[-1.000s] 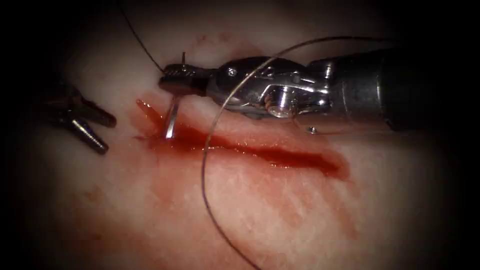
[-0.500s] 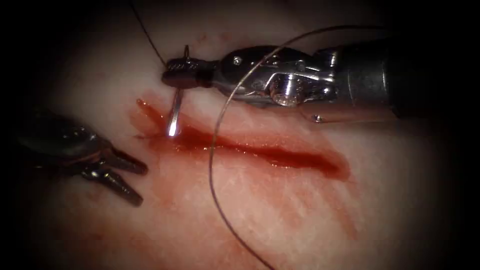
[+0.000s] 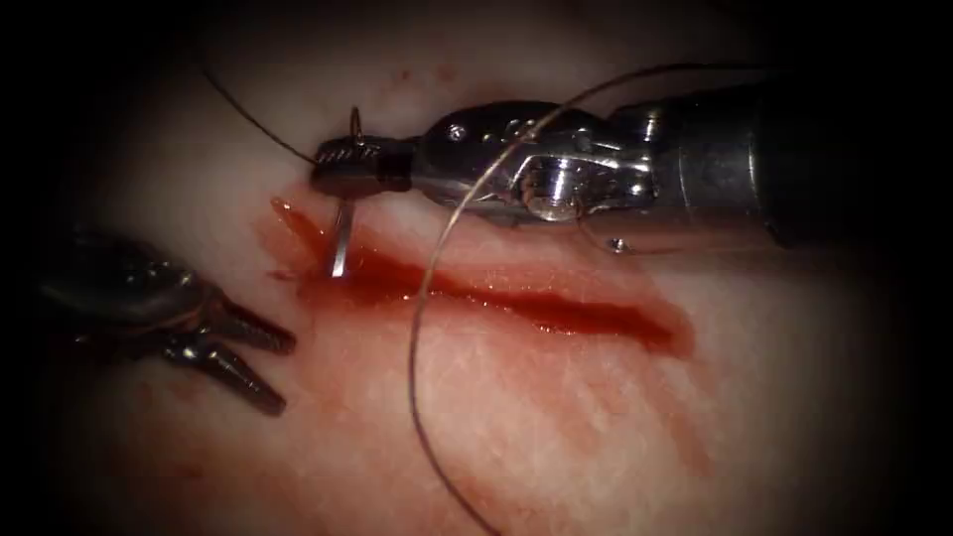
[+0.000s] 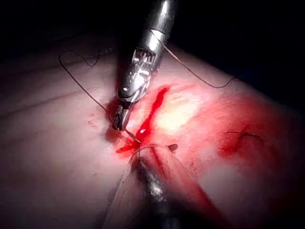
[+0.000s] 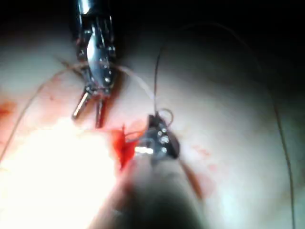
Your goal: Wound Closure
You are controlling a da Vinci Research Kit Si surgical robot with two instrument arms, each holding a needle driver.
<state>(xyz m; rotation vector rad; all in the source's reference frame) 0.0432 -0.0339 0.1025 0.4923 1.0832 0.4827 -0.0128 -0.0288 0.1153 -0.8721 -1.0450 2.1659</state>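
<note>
The cut point(image 3: 536, 303) runs across the tissue point(image 3: 516, 427), wet with red fluid. My right tool point(image 3: 333, 166) comes in above the cut, jaws shut on the curved needle point(image 3: 340, 238) near its tail end. A short stub of the needle stands above the jaws. Its tip points down and touches the cut's left end; I cannot tell whether it has entered the tissue. Thread point(image 3: 415, 337) runs from the tail up and left, and another length loops across the tool and down over the cut. My left tool point(image 3: 283, 373) hovers left of the cut, below its line, open and holding nothing.
The left wrist view has the right tool point(image 4: 119, 121) holding the needle at the red cut point(image 4: 152, 112), with thread point(image 4: 76, 81) lying beyond it. In the right wrist view the left tool point(image 5: 89, 114) stands open beside the cut's end point(image 5: 123, 148).
The left tool moved down and to the right toward the cut's left end, then held still. The right tool lifted the needle tip slightly, then lowered it back to the cut.
</note>
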